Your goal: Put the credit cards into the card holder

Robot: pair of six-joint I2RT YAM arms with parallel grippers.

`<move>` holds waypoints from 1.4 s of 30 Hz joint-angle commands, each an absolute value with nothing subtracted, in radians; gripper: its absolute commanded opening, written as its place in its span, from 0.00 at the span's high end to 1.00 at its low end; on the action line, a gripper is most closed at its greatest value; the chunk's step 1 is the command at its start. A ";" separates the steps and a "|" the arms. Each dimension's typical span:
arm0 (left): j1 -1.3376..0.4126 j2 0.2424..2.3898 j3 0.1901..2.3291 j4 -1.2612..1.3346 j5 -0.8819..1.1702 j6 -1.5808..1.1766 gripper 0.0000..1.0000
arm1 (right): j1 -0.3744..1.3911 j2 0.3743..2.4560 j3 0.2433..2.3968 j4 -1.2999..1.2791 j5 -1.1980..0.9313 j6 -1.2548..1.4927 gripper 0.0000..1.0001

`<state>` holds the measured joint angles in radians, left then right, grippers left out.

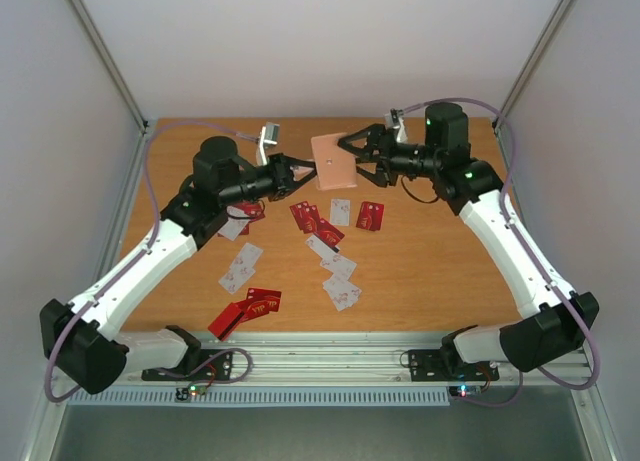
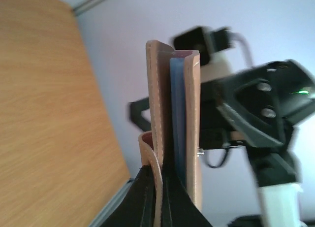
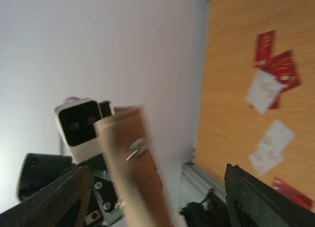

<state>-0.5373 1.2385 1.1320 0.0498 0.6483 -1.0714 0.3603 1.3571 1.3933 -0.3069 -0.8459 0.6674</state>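
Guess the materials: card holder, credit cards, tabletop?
Card holder: tan leather or faux leather, matte, with a stitch line along the edge; the blue-grey lining may be fabric.
Credit cards: thin, flat, printed; likely plastic, could be card stock.
Tabletop: wood-grain pattern, smooth satin; possibly laminate rather than solid wood.

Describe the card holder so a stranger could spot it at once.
Look to the far middle of the wooden table. There the left claw pinches the card holder, held up off the table. It is plain tan and folded, unlike the flat red and white credit cards scattered on the wood.
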 commanded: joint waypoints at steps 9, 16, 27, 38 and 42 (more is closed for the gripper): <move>-0.530 1.367 1.216 -0.837 0.112 -0.423 1.00 | 0.322 1.387 1.496 -1.142 -0.381 0.029 0.20; -0.552 1.523 1.324 -0.959 0.005 -0.424 1.00 | 0.415 1.454 1.488 -1.131 -0.339 0.024 0.22; -0.556 1.589 1.241 -0.819 0.113 -0.465 1.00 | 0.502 1.600 1.453 -0.958 -0.477 0.142 0.25; -0.486 1.556 1.037 -0.577 0.289 -0.539 1.00 | 0.501 1.690 1.329 -0.795 -0.644 0.185 0.41; -0.442 1.554 0.956 -0.485 0.378 -0.585 1.00 | 0.500 1.718 1.284 -0.732 -0.697 0.202 0.46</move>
<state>-0.4759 1.5818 1.0191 -0.6304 0.2687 -0.5312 0.4984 1.6981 1.3163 -0.8207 -0.6117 0.1726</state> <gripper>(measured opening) 0.036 0.556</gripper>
